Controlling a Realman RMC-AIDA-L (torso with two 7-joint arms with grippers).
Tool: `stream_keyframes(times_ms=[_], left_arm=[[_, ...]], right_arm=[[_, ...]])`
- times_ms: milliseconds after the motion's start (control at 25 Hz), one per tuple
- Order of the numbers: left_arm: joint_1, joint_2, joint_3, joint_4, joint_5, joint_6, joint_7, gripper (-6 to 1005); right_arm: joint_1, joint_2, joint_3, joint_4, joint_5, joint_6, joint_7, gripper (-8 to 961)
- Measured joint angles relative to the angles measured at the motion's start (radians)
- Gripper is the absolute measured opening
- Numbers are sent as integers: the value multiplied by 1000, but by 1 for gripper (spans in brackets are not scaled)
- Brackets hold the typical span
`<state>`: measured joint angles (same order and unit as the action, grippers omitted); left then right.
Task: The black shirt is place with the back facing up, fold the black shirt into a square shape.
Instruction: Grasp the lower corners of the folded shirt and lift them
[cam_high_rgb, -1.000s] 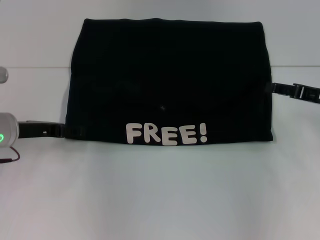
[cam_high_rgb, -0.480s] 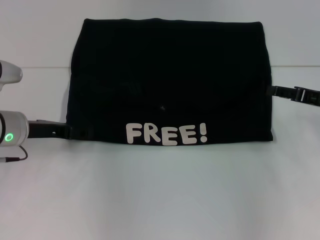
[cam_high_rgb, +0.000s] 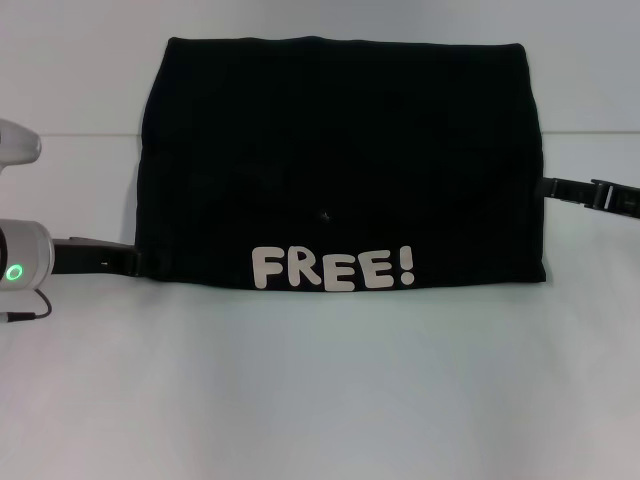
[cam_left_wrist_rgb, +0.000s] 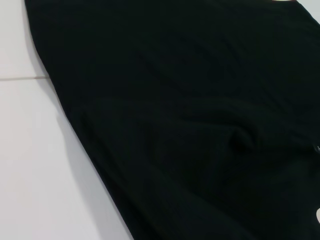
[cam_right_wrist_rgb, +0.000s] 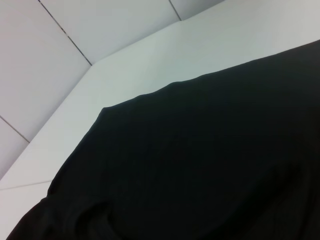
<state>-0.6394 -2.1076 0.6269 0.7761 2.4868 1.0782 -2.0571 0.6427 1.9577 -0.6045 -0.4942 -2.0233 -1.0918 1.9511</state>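
Note:
The black shirt (cam_high_rgb: 340, 160) lies flat on the white table (cam_high_rgb: 320, 400), folded into a wide rectangle. White "FREE!" lettering (cam_high_rgb: 332, 268) runs along its near edge. My left gripper (cam_high_rgb: 138, 262) is low at the shirt's near-left corner and meets the cloth edge. My right gripper (cam_high_rgb: 546, 186) is at the middle of the shirt's right edge. The black cloth fills the left wrist view (cam_left_wrist_rgb: 200, 125) and most of the right wrist view (cam_right_wrist_rgb: 200, 165). Neither wrist view shows a gripper.
White table surface (cam_high_rgb: 320, 400) lies on my side of the shirt and at both sides. A seam line (cam_high_rgb: 70, 135) crosses the table at the far left. The right wrist view shows a pale tiled wall (cam_right_wrist_rgb: 75, 30) behind the table's far edge.
My left gripper pushed a little under the shirt's left edge, then began to close. My right gripper shifted slightly toward me along the right edge. The shirt has not moved.

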Motion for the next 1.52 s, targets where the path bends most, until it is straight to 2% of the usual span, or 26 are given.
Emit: stream_keyframes(times_ms=[80,200,640,800,960,1200,1520], left_arm=[[0,0,-1,0,0,0,2,647],[1,0,0,0,0,-1,4,412],[1,11,1,10,3,18,5,14],[0,16,0,14,3,30,14,13],[0,16,1,15,3,26,17,13],[-5,17,2,12,3,23,26,13],[-10,20,2,9,3,21,31,13]], right_arm=[[-1,0,0,0,0,0,0,567],[-4,-2,-1,0,-9,-2,0,557],[25,-14,-1,-8,-196,-16,87,518],[43,-9,-1,-2,-258,-24,105,504],[55,17,-1,1,-292,-9,105,490],[70,45,-3,4,-298,24,105,468],[73,53,-15,5,-299,42,97,440]])
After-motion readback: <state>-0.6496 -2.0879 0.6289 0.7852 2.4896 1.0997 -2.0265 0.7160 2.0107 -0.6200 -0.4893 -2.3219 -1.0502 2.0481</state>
